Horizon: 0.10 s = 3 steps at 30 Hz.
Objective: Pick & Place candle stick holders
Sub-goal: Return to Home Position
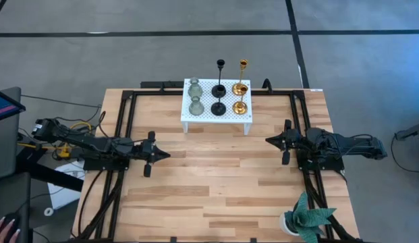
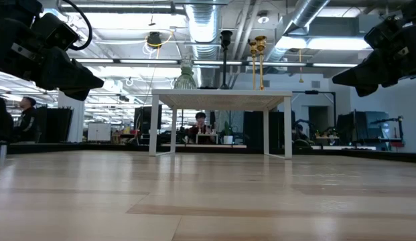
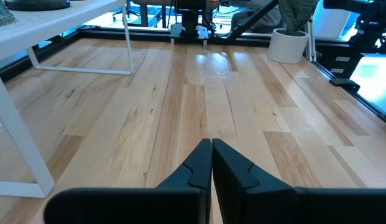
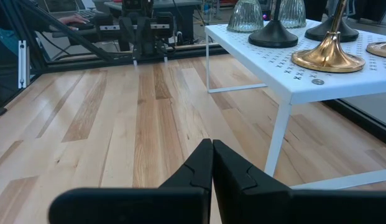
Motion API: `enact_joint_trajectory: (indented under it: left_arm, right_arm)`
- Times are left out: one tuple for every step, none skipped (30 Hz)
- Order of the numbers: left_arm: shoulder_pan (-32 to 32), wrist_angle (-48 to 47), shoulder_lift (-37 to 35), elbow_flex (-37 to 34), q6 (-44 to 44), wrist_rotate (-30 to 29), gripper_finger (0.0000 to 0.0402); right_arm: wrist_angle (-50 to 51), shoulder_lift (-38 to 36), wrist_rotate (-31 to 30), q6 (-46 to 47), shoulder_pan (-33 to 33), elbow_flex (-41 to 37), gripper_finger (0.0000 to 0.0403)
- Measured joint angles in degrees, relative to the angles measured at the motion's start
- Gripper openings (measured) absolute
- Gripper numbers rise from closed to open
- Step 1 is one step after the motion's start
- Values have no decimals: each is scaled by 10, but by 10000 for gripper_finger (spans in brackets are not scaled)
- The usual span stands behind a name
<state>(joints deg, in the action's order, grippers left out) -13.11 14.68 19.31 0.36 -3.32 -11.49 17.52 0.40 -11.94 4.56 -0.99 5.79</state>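
Note:
Several candle stick holders stand by their round bases on a white perforated stand [image 1: 202,116] at the table's far middle. Two are pale green glass [image 1: 195,96], two black [image 1: 218,108] and two gold [image 1: 239,106]. The right wrist view shows a black base [image 4: 273,38] and a gold base [image 4: 327,57] on the stand's top. My left gripper [image 1: 167,154] hovers shut over the table's left part, pointing right, seen too in its wrist view [image 3: 212,146]. My right gripper [image 1: 268,140] hovers shut at the right, pointing left, with nothing in it [image 4: 212,146].
A green leafy plant in a white pot [image 1: 303,219] stands at the near right corner. Bare wooden tabletop [image 1: 216,169] lies between the two grippers and in front of the stand. A person's hand [image 1: 7,226] shows beyond the table's left edge.

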Motion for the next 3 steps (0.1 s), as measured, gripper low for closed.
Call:
enact_joint_trajectory:
  left_arm:
    - [0,0,0,0,0,0,12]
    - [0,0,0,0,0,0,12]
    - [0,0,0,0,0,0,12]
  right_arm:
    - [0,0,0,0,0,0,0]
    - [0,0,0,0,0,0,0]
    - [0,0,0,0,0,0,0]
